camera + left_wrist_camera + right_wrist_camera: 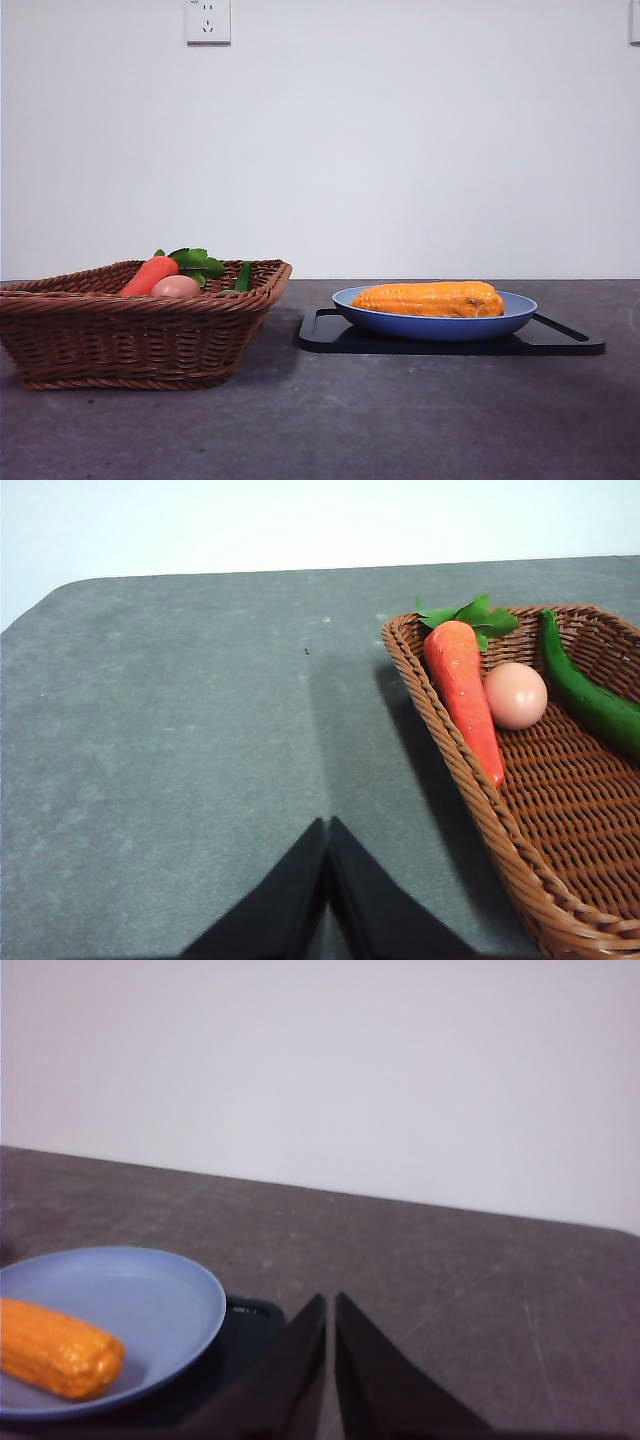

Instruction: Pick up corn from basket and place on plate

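Front view: the ridged corn lies in the light-blue plate on a black tray; the woven basket half hides a carrot.

Left wrist view: left gripper pressed together, beside the basket rim.

Right wrist view: right gripper pressed together, empty; the corn is cut off at the edge.

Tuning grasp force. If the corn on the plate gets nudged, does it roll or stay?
The corn is rounded and elongated, so it likely rolls sideways. The blue plate's raised rim probably stops it. Its ridged kernel rows suggest decent grip, and it looks rigid, not floppy.
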Robot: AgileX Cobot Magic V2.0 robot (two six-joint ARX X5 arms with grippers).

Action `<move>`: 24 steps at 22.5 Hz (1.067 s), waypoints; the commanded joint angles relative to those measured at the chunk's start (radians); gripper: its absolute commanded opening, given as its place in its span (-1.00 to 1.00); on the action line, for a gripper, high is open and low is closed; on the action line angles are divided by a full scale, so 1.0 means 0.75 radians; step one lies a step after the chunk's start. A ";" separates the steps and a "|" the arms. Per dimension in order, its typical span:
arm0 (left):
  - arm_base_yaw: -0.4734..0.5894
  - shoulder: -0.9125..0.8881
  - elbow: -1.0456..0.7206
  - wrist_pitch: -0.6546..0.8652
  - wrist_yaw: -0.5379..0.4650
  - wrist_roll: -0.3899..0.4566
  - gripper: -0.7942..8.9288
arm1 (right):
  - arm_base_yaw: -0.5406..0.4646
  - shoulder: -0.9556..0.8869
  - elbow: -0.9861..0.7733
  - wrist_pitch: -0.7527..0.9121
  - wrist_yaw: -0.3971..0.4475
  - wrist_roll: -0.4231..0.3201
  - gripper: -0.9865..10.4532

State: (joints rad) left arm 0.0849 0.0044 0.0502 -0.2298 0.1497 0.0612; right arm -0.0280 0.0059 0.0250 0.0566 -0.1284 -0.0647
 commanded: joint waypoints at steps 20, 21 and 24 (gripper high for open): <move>0.004 -0.002 -0.017 -0.048 0.006 -0.003 -0.83 | -0.001 -0.003 -0.019 -0.285 0.003 0.042 -0.82; 0.004 -0.002 -0.017 -0.048 0.006 -0.003 -0.83 | -0.001 -0.003 -0.019 -0.285 0.003 0.042 -0.82; 0.004 -0.002 -0.017 -0.047 0.006 -0.003 -0.83 | -0.001 -0.003 -0.019 -0.285 0.003 0.042 -0.82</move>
State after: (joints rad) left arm 0.0849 0.0044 0.0502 -0.2295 0.1497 0.0612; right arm -0.0280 0.0063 0.0158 -0.1600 -0.1276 -0.0448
